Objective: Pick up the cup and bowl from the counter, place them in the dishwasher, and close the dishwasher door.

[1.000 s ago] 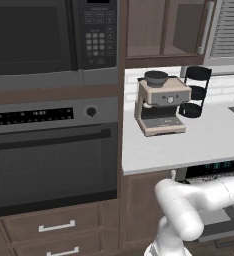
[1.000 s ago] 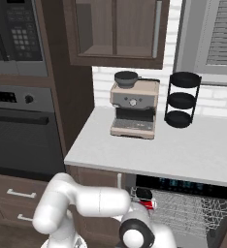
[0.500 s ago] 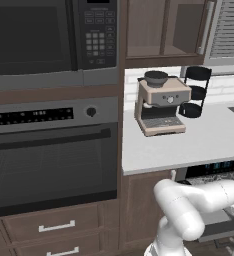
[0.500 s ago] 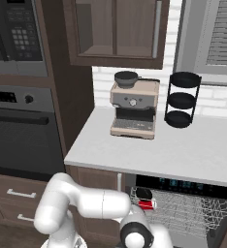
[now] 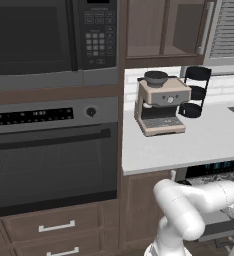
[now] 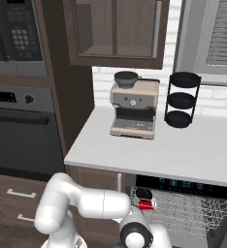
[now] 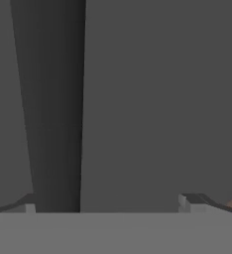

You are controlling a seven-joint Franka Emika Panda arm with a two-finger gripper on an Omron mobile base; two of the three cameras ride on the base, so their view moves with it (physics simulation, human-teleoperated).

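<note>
The red cup (image 6: 145, 204) lies in the grey wire rack (image 6: 183, 208) of the open dishwasher (image 6: 181, 184), under its dark strip of teal lights (image 5: 218, 165). A small dark round thing (image 6: 143, 193) sits in the rack just behind the cup; I cannot tell whether it is the bowl. The arm (image 6: 93, 203) bends low in front of the rack and its hand drops below the frame. In the hand view my gripper (image 7: 108, 204) is open, with nothing between the fingertips (image 7: 190, 202), close against a flat dark grey panel (image 7: 157, 99). A corner of brown cabinet wood (image 6: 224, 234) shows at the lower right.
On the counter (image 6: 183, 150) stand a coffee machine (image 6: 134, 109) and a black three-tier stand (image 6: 182, 99). The black oven (image 5: 49, 160) and a microwave (image 5: 44, 30) fill the wall to the left, with drawers (image 5: 54, 227) below.
The arm has sunk very slightly; the cup and the rack have not moved.
</note>
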